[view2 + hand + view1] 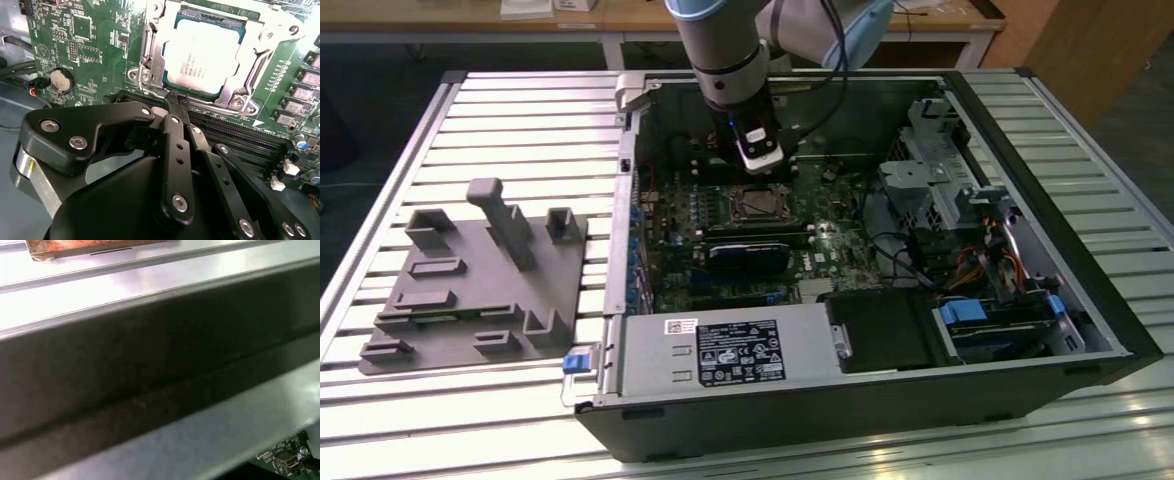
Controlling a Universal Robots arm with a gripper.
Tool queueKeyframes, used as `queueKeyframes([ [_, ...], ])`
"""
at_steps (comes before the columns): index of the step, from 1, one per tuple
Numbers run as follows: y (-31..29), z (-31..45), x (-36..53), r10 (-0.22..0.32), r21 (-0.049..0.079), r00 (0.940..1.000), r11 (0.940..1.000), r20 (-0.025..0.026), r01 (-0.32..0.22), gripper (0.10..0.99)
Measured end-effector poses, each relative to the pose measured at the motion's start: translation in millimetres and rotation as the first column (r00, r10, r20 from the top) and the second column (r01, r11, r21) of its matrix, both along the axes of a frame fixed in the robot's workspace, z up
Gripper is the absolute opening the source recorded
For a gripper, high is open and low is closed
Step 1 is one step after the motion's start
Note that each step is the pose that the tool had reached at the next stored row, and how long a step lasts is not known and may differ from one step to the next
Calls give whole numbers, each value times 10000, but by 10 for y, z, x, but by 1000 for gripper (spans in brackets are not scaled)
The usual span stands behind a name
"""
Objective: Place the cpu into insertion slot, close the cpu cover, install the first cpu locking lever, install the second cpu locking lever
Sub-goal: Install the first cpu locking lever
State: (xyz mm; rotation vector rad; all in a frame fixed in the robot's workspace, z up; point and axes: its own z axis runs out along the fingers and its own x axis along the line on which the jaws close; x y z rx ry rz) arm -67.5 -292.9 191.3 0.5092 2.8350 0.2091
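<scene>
- The slatted metal counter [494,110] carried an open computer case [854,420] lying on its side. A grey moulded fixture [467,290] sat beside it, toward the exterior view's left.
- The arm [720,40] hung straight down into the case, over the green circuit board [95,45].
- In the first wrist view, a dark wall of the case [150,365] ran right across, close up.
- The hand [763,160] hung low over the board, just above the socket area. In the second wrist view its black fingers [177,145] were drawn together at the tips, with nothing visible between them. The tips sat just beside the near edge of the cover, and I could not tell whether they touched it.
- The cpu cover [152,57] lay flat over the socket, its metal frame ringing the chip.
- The cpu [202,55] sat in the insertion slot [212,15], its silvery face showing through the cover's cut-out.
- A coin battery [62,79] sat on the board, well apart from the socket.
</scene>
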Motion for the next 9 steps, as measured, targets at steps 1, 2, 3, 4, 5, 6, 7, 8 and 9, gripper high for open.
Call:
queueKeyframes([
  [1, 0, -5, 0, -6, -1, 10000, 10000, -1, 6, 106],
  [2, 0, -9, -1, -8, -4, 10000, 10000, -2, 8, 106],
  [3, -1, -13, -1, -8, -6, 10000, 10000, -3, 8, 106],
  [4, -1, -16, -1, -9, -7, 10000, 10000, -4, 9, 106],
  [5, -1, -18, -2, -9, -7, 10000, 10000, -5, 9, 106],
  [6, -1, -20, -1, -9, -6, 10000, 10000, -5, 9, 106],
  [7, -1, -21, -1, -9, -5, 10000, 10000, -4, 9, 106],
  [8, -1, -23, -1, -9, 1, 10000, 10000, -2, 9, 106],
  [9, -1, -23, -1, -7, 12, 10000, 10000, -1, 7, 106],
])
